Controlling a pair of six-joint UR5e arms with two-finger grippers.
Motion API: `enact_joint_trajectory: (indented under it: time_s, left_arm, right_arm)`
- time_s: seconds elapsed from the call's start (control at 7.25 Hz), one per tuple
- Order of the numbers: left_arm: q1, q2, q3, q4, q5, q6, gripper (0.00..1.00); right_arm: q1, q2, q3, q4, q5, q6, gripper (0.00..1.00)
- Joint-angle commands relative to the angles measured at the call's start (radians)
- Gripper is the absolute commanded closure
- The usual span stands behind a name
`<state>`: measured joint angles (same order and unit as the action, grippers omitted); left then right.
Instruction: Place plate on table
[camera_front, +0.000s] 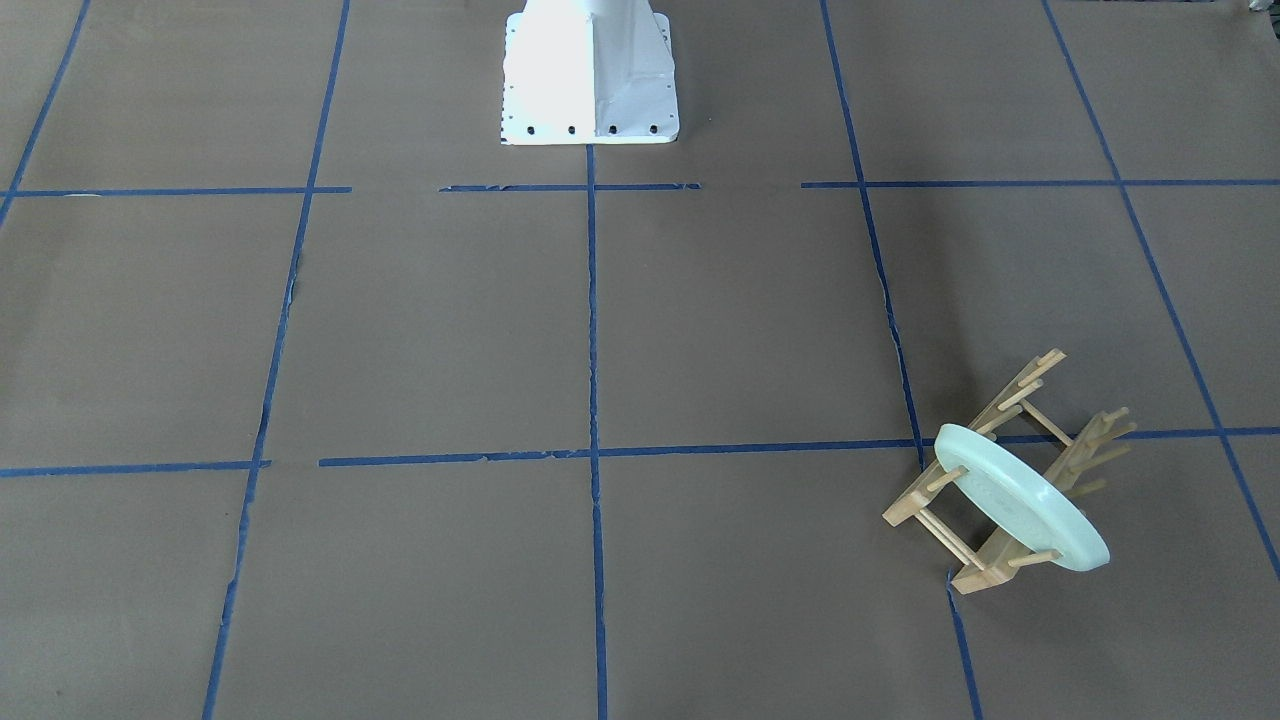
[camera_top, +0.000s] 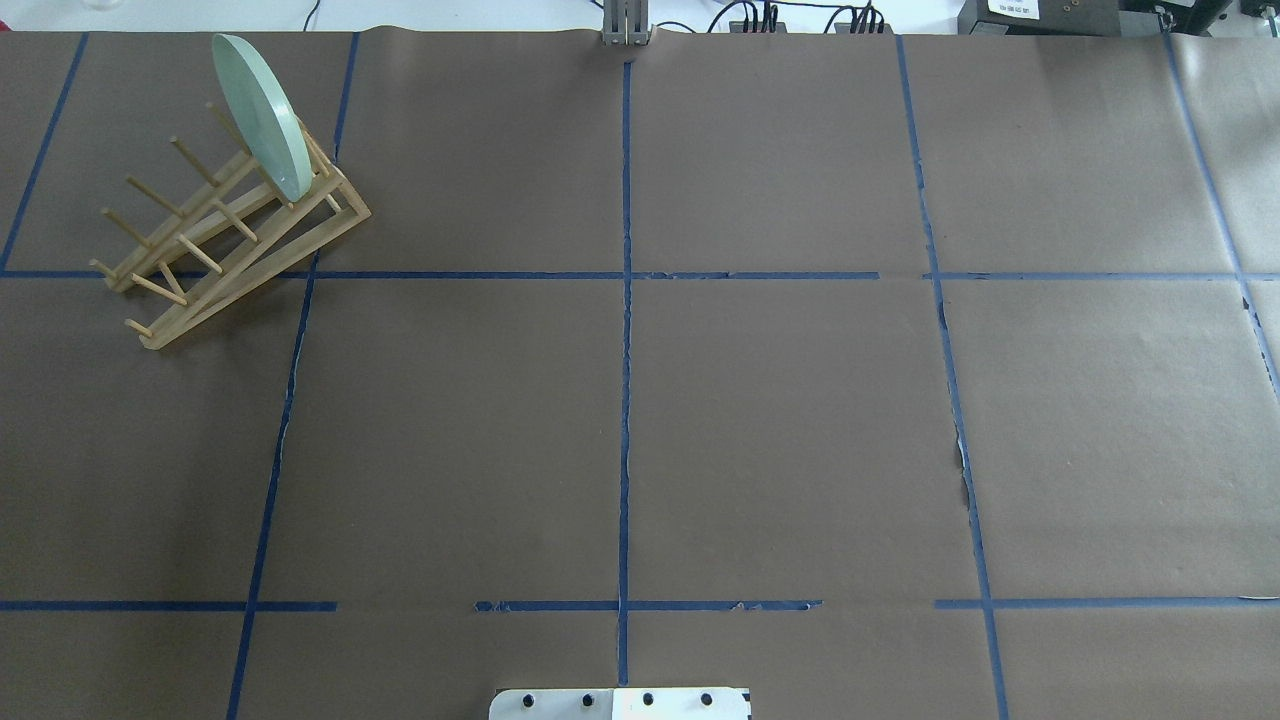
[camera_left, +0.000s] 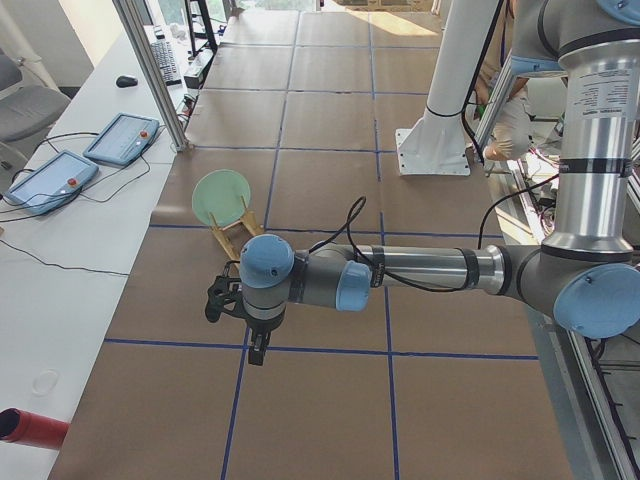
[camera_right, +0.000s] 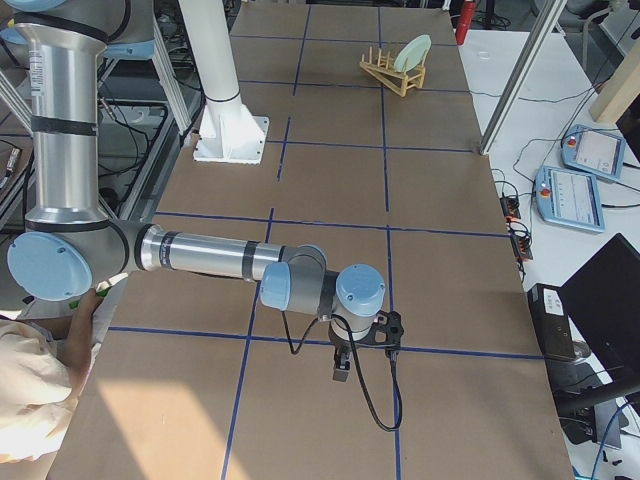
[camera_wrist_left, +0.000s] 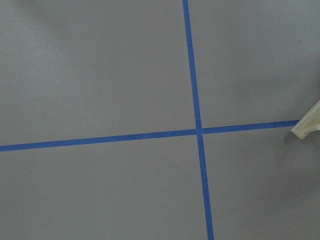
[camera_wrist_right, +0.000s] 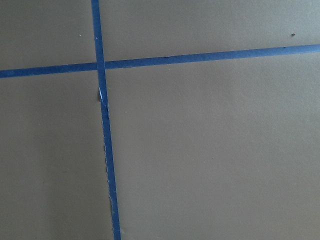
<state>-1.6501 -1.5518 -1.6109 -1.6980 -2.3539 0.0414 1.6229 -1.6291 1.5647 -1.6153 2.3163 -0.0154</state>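
The pale mint-green plate (camera_front: 1020, 510) stands on edge, leaning in the wooden peg rack (camera_front: 905, 505) on the brown taped table (camera_front: 450, 330). In the overhead view the plate (camera_top: 262, 115) and rack (camera_top: 345, 205) are at the far left of the table (camera_top: 780, 420). They also show in the exterior left view (camera_left: 221, 197) and far off in the exterior right view (camera_right: 412, 52). My left gripper (camera_left: 258, 350) hangs above the table, apart from the rack. My right gripper (camera_right: 340, 368) hangs over the table's other end. I cannot tell whether either is open or shut. A rack corner (camera_wrist_left: 310, 125) shows in the left wrist view.
The white robot base (camera_front: 590, 80) stands at the table's robot-side edge (camera_top: 620, 703). Teach pendants (camera_left: 50, 180) and a red cylinder (camera_left: 30, 428) lie on the white side bench. A person (camera_right: 40, 390) stands behind the right arm.
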Motion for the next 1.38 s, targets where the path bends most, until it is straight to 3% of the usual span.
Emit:
enact_joint_trajectory:
  time_s: [0.0, 0.55, 0.83, 1.1, 1.24]
  left_arm:
    - [0.003, 0.007, -0.001, -0.002, 0.001, 0.006, 0.00]
    - [0.019, -0.040, -0.003, -0.064, -0.005, 0.000, 0.00]
    - [0.019, -0.161, 0.142, -0.306, -0.004, -0.002, 0.00]
    - [0.023, -0.232, 0.157, -0.340, -0.019, -0.238, 0.00]
    - [0.067, -0.252, 0.160, -0.407, -0.098, -0.376, 0.00]
  right_arm:
    - [0.000, 0.000, 0.000, 0.000, 0.000, 0.000, 0.00]
    - [0.000, 0.000, -0.002, 0.000, 0.000, 0.000, 0.00]
    - [0.000, 0.000, 0.000, 0.000, 0.000, 0.000, 0.00]
    - [0.000, 0.000, 0.000, 0.000, 0.000, 0.000, 0.00]
    - [0.000, 0.000, 0.000, 0.000, 0.000, 0.000, 0.00]
